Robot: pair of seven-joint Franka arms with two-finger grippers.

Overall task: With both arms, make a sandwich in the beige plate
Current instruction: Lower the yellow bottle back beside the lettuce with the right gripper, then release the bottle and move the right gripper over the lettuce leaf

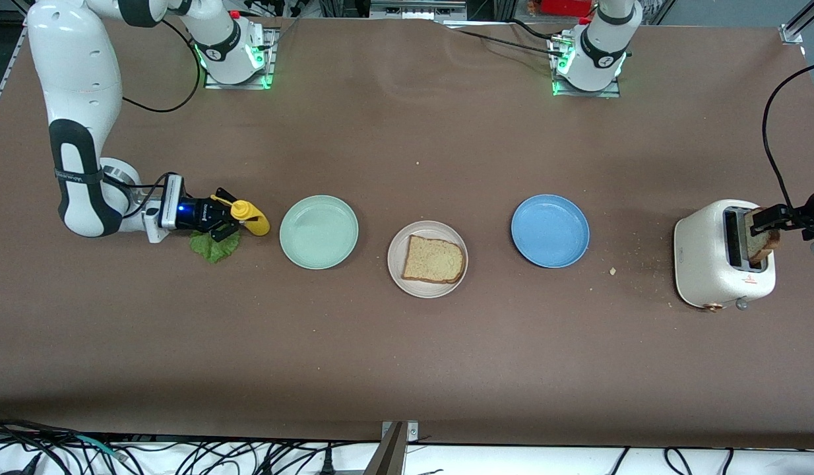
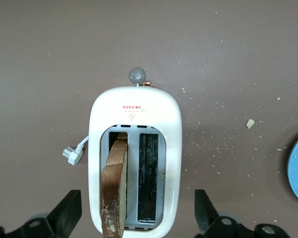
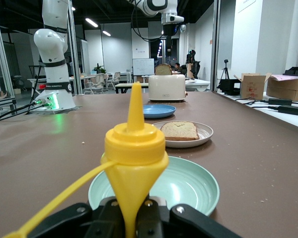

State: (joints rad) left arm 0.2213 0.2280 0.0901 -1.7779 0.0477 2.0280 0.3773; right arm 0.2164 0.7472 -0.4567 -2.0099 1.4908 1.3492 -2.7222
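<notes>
Two arms were at work at the two ends of the brown table (image 1: pixel 407 343), one slice of bread already on the beige plate.

The white toaster (image 1: pixel 717 257) stood at the left arm's end with a toasted slice (image 2: pixel 114 193) poking up from one slot; the left gripper (image 2: pixel 139 213) hung over it, fingers spread wide on either side of the toaster and holding nothing. The mint-green plate (image 1: pixel 318 231), the beige plate (image 1: pixel 427 288) with its bread slice (image 1: pixel 434 260) and the blue plate (image 1: pixel 550 230) lay in a row mid-table. At the right arm's end, the right gripper (image 1: pixel 223 220) was clamped shut on a yellow squeeze bottle (image 3: pixel 135 153), low over a lettuce leaf (image 1: pixel 214 247) lying on the table.
</notes>
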